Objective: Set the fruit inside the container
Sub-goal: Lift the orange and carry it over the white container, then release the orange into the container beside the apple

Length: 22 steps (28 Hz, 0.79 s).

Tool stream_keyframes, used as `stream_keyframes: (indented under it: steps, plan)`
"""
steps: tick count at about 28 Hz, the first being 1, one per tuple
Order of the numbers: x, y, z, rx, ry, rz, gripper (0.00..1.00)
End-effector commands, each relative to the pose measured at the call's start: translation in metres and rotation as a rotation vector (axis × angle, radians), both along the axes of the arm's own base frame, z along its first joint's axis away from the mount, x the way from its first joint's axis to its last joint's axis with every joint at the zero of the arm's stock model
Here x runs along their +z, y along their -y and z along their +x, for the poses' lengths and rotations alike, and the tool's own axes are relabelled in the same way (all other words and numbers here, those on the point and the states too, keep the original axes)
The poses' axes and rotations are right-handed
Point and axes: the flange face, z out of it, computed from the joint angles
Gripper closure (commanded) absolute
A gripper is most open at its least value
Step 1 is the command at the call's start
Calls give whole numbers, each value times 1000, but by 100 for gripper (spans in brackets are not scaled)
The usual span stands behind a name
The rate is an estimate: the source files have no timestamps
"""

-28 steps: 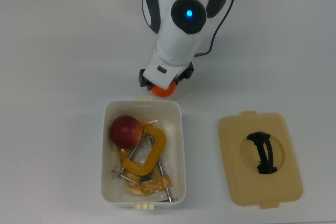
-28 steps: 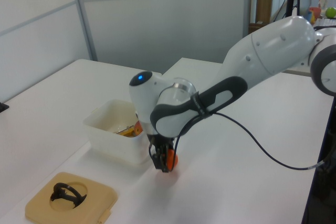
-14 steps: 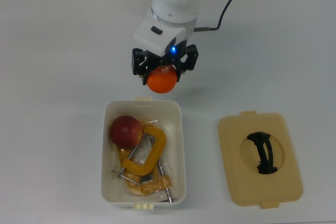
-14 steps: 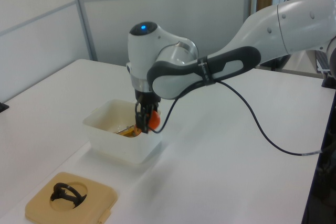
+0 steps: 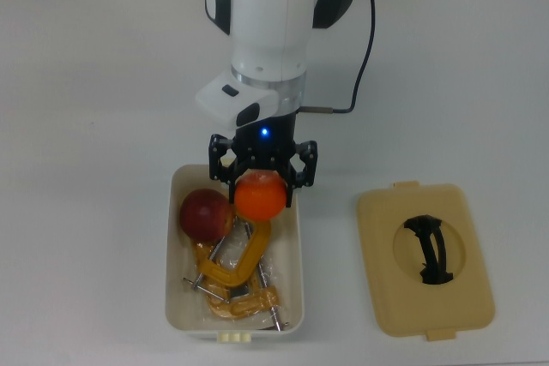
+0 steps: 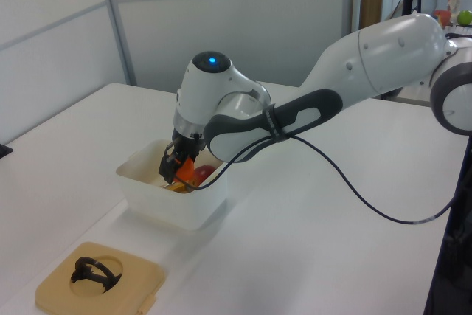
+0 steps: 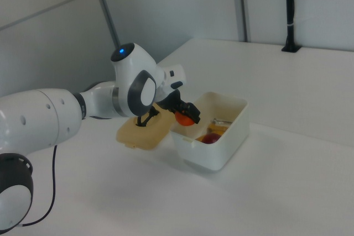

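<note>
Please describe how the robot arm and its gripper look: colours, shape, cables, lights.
The arm has rounded glossy white shells with dark grey joint bands. A thin black cable hangs loose alongside it. A small blue light glows on the wrist. The gripper is black and blocky.

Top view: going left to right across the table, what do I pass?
Tub wall, apple, orange in the gripper, then the lid.

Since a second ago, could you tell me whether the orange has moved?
Yes. In the top view the orange, held in the gripper, has moved from the table beyond the container to over its end, beside the apple.
</note>
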Motion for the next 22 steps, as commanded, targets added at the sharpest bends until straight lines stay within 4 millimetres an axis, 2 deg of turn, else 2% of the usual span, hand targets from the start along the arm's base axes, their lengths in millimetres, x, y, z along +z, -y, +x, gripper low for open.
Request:
stream_keyframes:
  steps: [1,3,9,13,18,22]
  plan:
    - [10,1,4,-49,36,10,17]
    - [12,2,2,-52,26,7,0]
    - [30,12,-11,-123,-53,-2,0]
    - [44,17,-27,-147,-147,-39,0]
    - [64,24,-52,-141,-271,-97,0]
    - [80,24,-76,-66,-380,-96,0]
